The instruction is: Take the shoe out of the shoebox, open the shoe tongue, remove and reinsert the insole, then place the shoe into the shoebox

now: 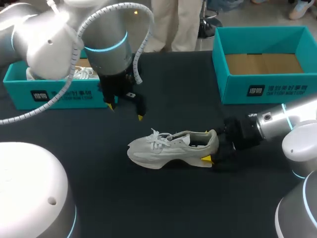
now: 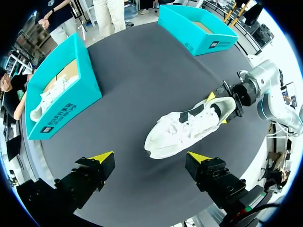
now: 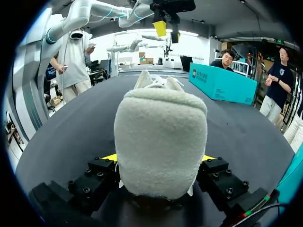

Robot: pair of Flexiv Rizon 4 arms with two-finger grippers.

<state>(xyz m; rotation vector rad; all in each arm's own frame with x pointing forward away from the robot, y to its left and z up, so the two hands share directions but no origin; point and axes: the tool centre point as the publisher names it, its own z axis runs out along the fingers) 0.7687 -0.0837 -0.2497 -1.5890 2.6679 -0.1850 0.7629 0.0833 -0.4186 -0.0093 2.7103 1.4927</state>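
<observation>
White fabric and a fleecy heel mark the shoe (image 1: 171,148), which lies on its sole at the middle of the head view on the black bench (image 1: 99,168), toe toward the frame's left, outside both boxes; the right end effector (image 1: 208,146), entering from the right edge, pinches the heel with one yellow tip on each side; the left end effector (image 1: 125,111) hangs spread and empty up and left of the shoe, just in front of the left shoebox (image 1: 29,94); the empty shoebox (image 1: 267,89) sits at upper right, well apart; so I judge the step in hand to be opening the tongue (image 1: 174,136), and the left arm should come down over the laces (image 1: 158,138) rather than the toe.

From the left wrist, the shoe (image 2: 189,125) lies ahead of the spread fingers, its collar turned away toward the right end effector (image 2: 218,108); a good approach would slip one tip into the dark mouth behind the laces and draw the tongue up and toward the toe, gently, since the laces look loose and could snag.

From the right wrist, the heel (image 3: 160,142) fills the gap between the two fingers, both touching it; this hold should be firm and low, so the shoe neither tips nor slides when the tongue is pulled; the insole is hidden in every view.
</observation>
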